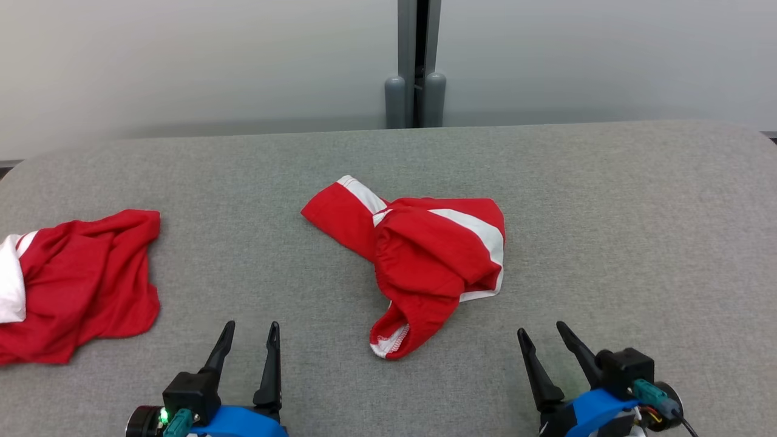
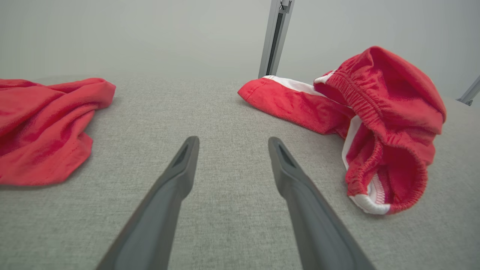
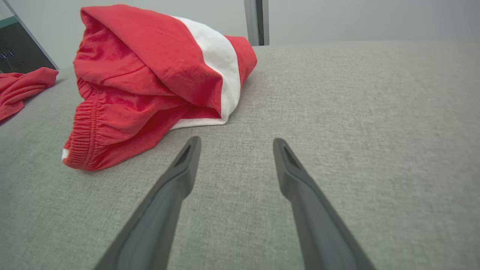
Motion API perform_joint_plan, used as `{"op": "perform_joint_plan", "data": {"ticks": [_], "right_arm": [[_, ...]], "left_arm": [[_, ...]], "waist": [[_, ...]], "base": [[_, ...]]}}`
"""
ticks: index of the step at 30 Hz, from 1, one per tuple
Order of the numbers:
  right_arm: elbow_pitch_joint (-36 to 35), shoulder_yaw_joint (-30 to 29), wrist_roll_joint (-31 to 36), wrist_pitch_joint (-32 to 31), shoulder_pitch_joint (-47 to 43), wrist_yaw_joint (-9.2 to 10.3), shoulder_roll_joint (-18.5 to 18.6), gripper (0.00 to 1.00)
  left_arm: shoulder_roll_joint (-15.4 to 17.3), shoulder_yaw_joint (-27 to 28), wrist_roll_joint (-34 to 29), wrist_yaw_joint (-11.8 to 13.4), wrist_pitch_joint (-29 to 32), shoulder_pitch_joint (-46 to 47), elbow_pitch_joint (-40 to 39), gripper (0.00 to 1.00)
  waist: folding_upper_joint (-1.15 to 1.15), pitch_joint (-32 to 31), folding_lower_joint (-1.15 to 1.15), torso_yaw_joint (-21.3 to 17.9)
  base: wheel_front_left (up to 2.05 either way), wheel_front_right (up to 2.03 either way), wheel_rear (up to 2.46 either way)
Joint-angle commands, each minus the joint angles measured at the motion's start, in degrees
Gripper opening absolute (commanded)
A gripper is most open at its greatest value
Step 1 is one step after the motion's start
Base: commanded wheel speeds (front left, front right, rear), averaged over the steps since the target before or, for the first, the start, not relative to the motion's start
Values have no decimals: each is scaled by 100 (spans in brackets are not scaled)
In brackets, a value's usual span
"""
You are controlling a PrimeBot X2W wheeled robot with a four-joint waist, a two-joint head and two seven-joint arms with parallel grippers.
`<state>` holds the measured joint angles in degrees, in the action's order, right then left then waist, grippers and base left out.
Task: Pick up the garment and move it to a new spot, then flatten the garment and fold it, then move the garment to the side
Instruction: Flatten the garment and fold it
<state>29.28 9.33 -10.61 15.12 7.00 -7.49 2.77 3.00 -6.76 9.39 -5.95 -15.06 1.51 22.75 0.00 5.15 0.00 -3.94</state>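
two garments, two grippers spread wide over a grey table
we see bare table point(image 1: 607, 243) all round the shorts point(image 1: 425, 255), most of it on the right, out to the rounded far corner. a red cloth point(image 1: 79, 279) crowds the left side, well apart from the shorts. the shorts lie crumpled mid-table, between and beyond the left gripper point(image 1: 252, 328) and right gripper point(image 1: 540, 331), whose fingers stand apart, holding nothing. behind the far edge are a pale wall and one grey post point(image 1: 416, 60).
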Motion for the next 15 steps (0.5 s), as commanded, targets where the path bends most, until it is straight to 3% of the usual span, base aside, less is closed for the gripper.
{"op": "perform_joint_plan", "data": {"ticks": [1,15], "right_arm": [[200,27,39,5,261,0,21,100],[1574,-387,378,5,1572,0,23,100]], "left_arm": [[-6,-28,-43,-25,-17,162,1,100],[-12,-228,81,-104,-17,507,76,100]], "waist": [[0,119,0,136],[0,620,0,814]], "base": [[0,0,0],[0,0,0]]}}
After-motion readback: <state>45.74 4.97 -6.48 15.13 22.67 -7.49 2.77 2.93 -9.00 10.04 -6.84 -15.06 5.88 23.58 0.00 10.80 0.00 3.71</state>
